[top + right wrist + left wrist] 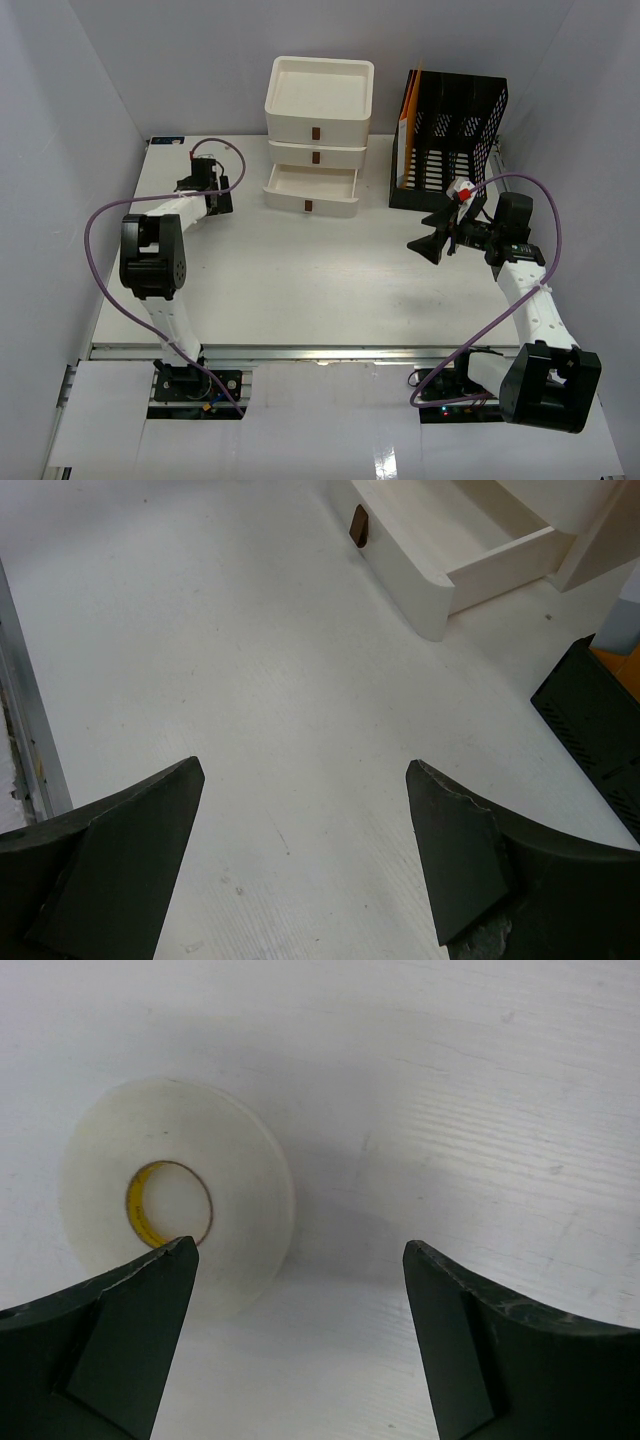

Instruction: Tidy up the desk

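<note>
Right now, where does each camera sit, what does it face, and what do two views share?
Top external: above and behind, looking down on desk, drawer unit; both arms show.
Left wrist: faces down at tape roll; open left tool shows.
Right wrist: faces the open drawer; open right tool shows.
Shared: that drawer, top and right.

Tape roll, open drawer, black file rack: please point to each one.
tape roll (240, 1160), left wrist view, on its flat white face.
open drawer (312, 182), top external view, on its inner floor.
black file rack (440, 165), top external view, on its front mesh.
</note>
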Robot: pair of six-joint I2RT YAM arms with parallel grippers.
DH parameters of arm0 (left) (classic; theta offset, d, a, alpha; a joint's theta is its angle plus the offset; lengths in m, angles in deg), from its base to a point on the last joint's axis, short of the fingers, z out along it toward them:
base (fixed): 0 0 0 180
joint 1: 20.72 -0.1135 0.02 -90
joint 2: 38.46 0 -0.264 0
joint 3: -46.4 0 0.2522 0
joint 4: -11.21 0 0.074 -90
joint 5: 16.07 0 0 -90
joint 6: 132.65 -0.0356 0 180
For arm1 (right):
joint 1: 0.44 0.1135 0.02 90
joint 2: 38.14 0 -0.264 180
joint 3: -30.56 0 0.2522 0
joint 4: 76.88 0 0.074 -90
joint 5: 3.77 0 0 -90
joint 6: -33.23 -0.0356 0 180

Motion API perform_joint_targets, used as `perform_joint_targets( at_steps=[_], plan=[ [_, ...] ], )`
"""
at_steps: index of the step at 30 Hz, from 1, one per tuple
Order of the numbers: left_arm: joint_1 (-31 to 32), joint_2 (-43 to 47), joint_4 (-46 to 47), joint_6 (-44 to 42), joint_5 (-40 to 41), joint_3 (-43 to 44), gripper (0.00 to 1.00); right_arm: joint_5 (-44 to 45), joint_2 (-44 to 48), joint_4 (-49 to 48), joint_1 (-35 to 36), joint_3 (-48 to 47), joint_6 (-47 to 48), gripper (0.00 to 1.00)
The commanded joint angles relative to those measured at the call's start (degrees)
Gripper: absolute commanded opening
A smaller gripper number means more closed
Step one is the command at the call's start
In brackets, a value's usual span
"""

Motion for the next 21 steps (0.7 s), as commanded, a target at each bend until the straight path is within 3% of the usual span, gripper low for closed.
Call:
perform_joint_targets(
  at_steps=[1,8,13,21],
  plan=[
    [-1.3,-1.2,-0.4,-3.9,2.3,4.1,0.95,0.0,-0.5,-1.6,-0.4,0.2,0.3,0.88],
    [-1.7,-4.7,-3.2,-5.7,0.4,6.2,0.90,0.3,-0.7,-1.6,-0.5,0.3,0.3,0.89],
    [-1.9,-6.4,-5.2,-4.6,-3.5,6.2,0.74,0.3,-0.7,-1.5,-0.5,0.2,0.4,0.89],
    [-6.4,-8.5,-7.4,-1.0,-9.0,4.7,0.73,0.2,-0.6,-1.2,-0.8,0.0,0.5,0.88]
  ],
)
